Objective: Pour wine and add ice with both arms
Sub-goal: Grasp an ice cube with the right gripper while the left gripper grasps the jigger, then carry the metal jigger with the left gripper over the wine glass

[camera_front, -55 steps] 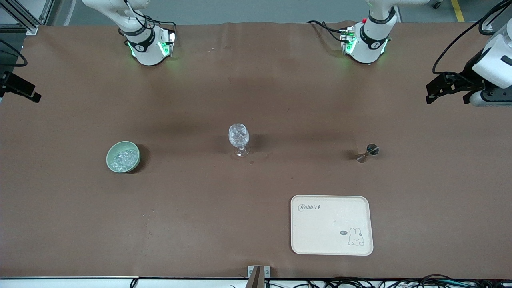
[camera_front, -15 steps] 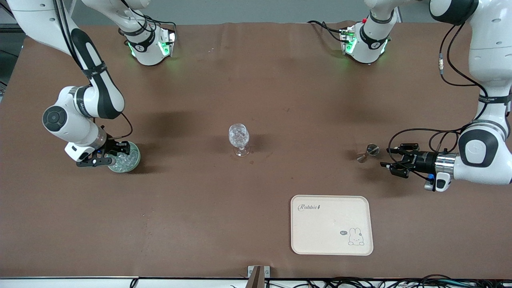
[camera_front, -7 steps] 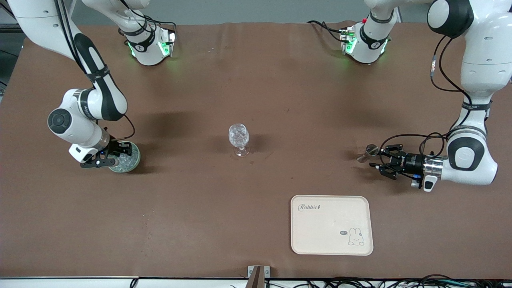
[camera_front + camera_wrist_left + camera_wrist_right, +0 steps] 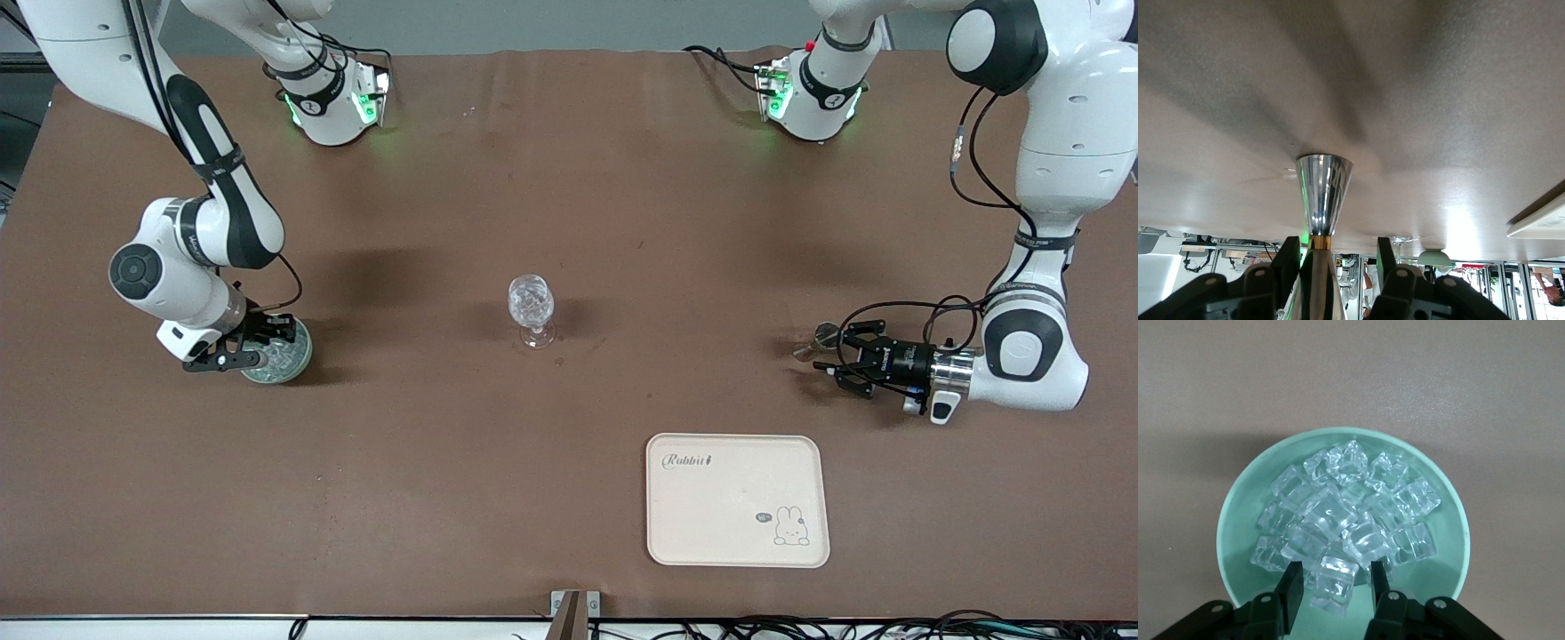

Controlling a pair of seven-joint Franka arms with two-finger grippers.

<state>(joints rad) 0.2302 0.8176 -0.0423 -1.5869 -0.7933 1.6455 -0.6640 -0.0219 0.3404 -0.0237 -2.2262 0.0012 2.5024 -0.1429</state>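
A clear wine glass (image 4: 531,307) stands mid-table. Toward the right arm's end sits a green bowl (image 4: 302,357) heaped with ice (image 4: 281,354). My right gripper (image 4: 261,348) hangs low over it, open, its fingers either side of one cube of the ice (image 4: 1337,583) in the bowl (image 4: 1231,520), with small gaps. Toward the left arm's end stands a steel jigger (image 4: 811,347). My left gripper (image 4: 832,354) lies level at it, open. The jigger (image 4: 1323,193) sits between the fingers, close to one and apart from the other. Wine is out of view.
A cream tray (image 4: 736,533) with a rabbit print lies nearer to the front camera than the jigger, empty. In the left wrist view the wine glass (image 4: 1405,241) and the bowl (image 4: 1433,257) show farther off. The brown table cover is bare around the glass.
The left gripper has slid in level until the jigger is between its fingers, which have narrowed. The right gripper has come down a long way, to low over the bowl.
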